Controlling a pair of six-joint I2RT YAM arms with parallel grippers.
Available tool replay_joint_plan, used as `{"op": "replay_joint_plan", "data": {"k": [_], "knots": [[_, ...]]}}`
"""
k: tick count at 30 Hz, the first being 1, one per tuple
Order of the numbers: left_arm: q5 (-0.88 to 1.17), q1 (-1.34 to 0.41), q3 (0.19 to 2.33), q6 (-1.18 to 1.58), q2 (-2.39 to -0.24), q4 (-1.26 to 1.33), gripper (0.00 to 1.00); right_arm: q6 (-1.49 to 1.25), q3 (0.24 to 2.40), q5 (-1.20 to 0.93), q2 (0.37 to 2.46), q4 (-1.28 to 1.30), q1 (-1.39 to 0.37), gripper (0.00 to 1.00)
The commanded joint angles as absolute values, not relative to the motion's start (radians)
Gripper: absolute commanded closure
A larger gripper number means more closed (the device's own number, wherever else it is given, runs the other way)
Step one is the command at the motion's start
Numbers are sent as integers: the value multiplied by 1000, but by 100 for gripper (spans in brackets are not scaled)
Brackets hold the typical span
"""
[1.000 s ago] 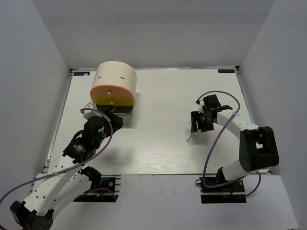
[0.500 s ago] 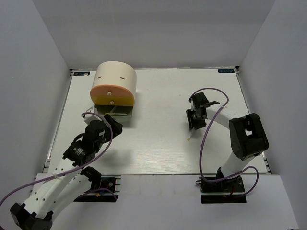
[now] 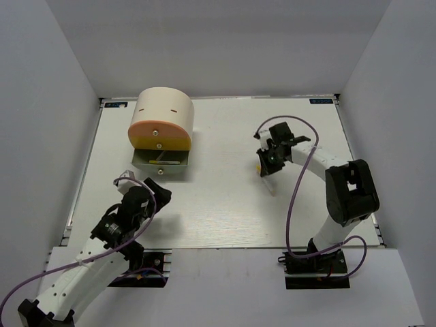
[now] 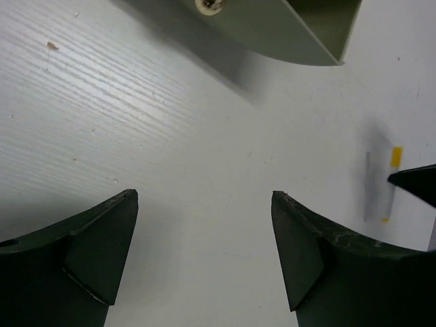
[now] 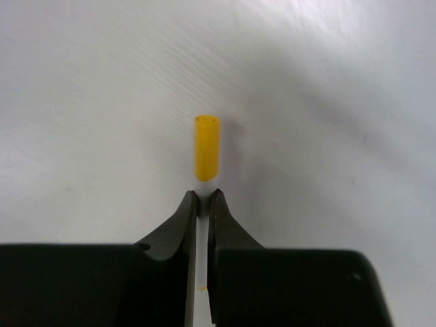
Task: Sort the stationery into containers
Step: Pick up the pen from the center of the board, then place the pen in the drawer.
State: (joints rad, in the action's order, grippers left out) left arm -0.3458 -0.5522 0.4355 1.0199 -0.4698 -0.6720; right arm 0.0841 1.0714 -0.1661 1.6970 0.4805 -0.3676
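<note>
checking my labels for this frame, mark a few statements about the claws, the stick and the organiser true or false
1. The right claw is shut on a thin stick with a yellow end. True.
2. The left claw grips a highlighter. False: it is open and holds nothing.
3. One drawer stands pulled out of the organiser. True.
4. The stick lies in the open drawer. False: the right claw holds it, well off to the organiser's right.
</note>
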Motion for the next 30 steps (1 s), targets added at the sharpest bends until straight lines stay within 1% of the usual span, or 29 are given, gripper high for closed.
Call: {"op": "replay_joint_plan", "data": {"k": [1,3,4,5,7,8,10,13,17,18,20,21,30], "knots": [[-334,-555,397,1098,-433,-676,11,323,1260,-496,1652,477,-377,100],[-334,-555,379,1110,-423,-676,11,430,1397,-637,1673,532,-397,100],[-334,-555,365,1124,-423,-676,11,501,1431,-713,1683,569,-405,100],[-334,-555,353,1124,-423,-676,11,530,1522,-780,1713,586,-423,100],[-334,-555,344,1137,-423,-676,11,613,1572,-833,1735,606,-454,100],[-334,-555,344,1149,-423,-676,11,665,1635,-885,1762,606,-478,100],[-334,-555,333,1149,-414,-676,11,687,1679,-908,1793,609,-518,100],[-334,-555,333,1160,-405,-687,11,758,1836,-980,1879,646,-581,100],[-334,-555,313,1170,-385,-696,11,776,1934,-999,1953,600,-666,100],[-334,-555,313,1170,-376,-696,11,773,1936,-965,1965,525,-676,100],[-334,-555,304,1181,-365,-696,11,778,1928,-947,1971,477,-719,100],[-334,-555,304,1181,-356,-706,11,772,1922,-918,1974,387,-729,100],[-334,-555,295,1190,-334,-715,11,787,1921,-856,2057,232,-808,100]]}}
